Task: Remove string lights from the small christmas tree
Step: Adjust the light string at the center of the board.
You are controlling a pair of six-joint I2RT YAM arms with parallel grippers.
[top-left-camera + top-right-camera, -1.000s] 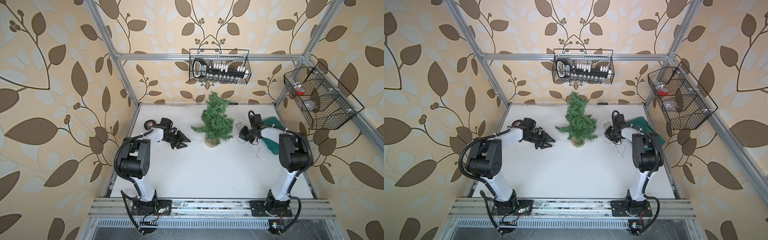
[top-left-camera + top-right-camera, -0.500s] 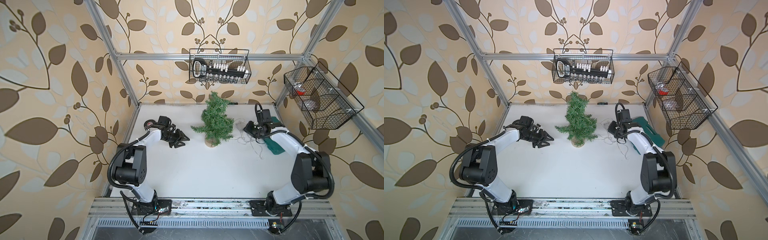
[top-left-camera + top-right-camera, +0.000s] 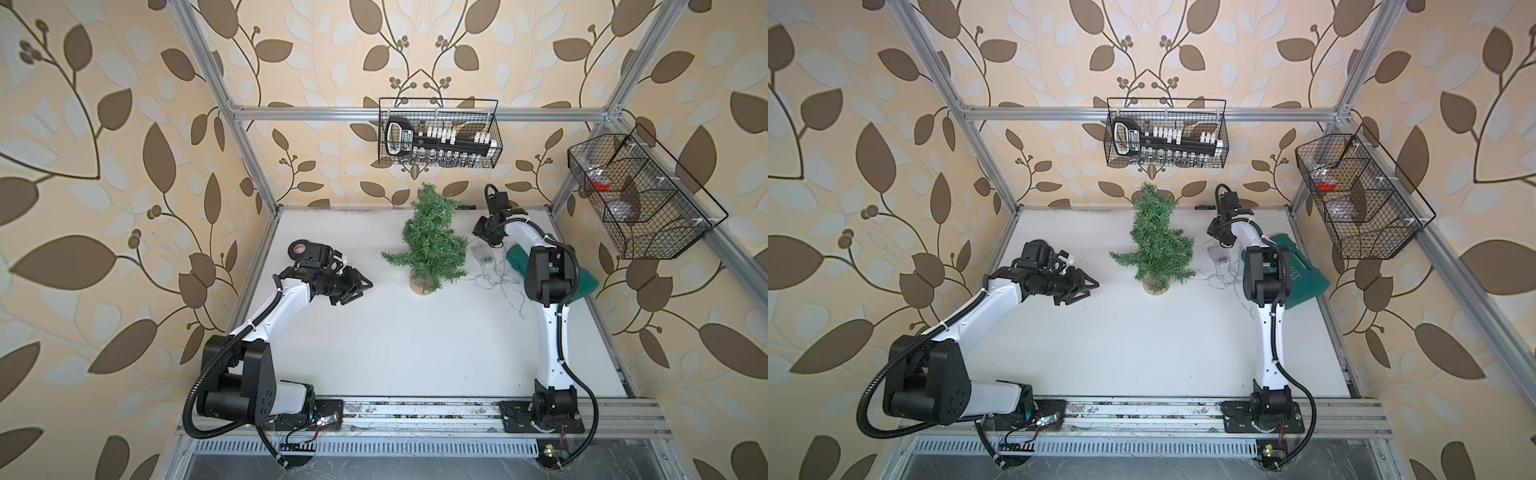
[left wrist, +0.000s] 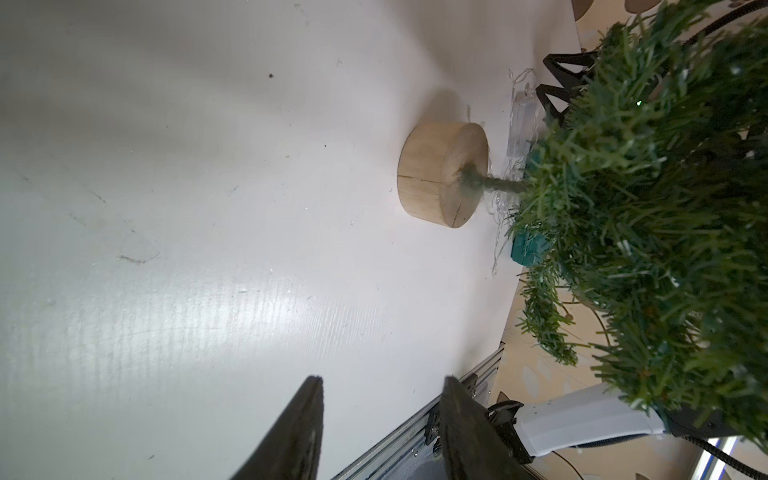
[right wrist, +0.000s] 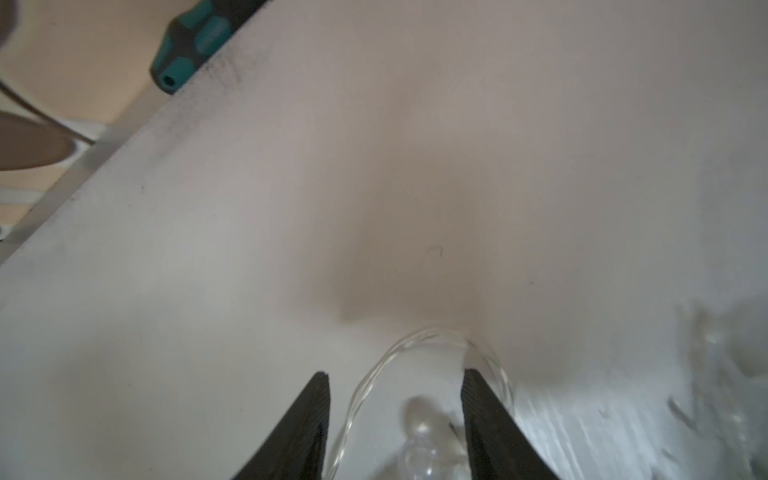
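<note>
The right end effector (image 5: 395,374) shows two black, ribbed, wedge-shaped fingers standing moderately apart and clamping nothing. A loop of the string lights (image 5: 376,363), thin twisted silvery wire, arches on the tabletop between them and brushes one fingertip. The left end effector (image 4: 382,379) has the same dark tapered fingers, also parted and empty above the bare, scuffed white tabletop (image 4: 187,249). It faces the small christmas tree (image 4: 648,199), whose bristly green needles rise on a wrapped stem from a round, pale wooden disc base (image 4: 440,174) with a crack in its side. In both top views the tree stands upright near the rear centre. The strand is off it, lying in a loose tangle just beside the base with its clear rectangular battery box (image 3: 482,252), between the tree and a teal plastic case (image 3: 586,282). A black tape roll (image 3: 298,248) sits under the left wrist. Compared with a second ago, the right end effector has opened and drawn back toward the rear wall, leaving the box exposed. The left arm's elbow has swung toward the front rail, while its end effector is in nearly the same spot.
</note>
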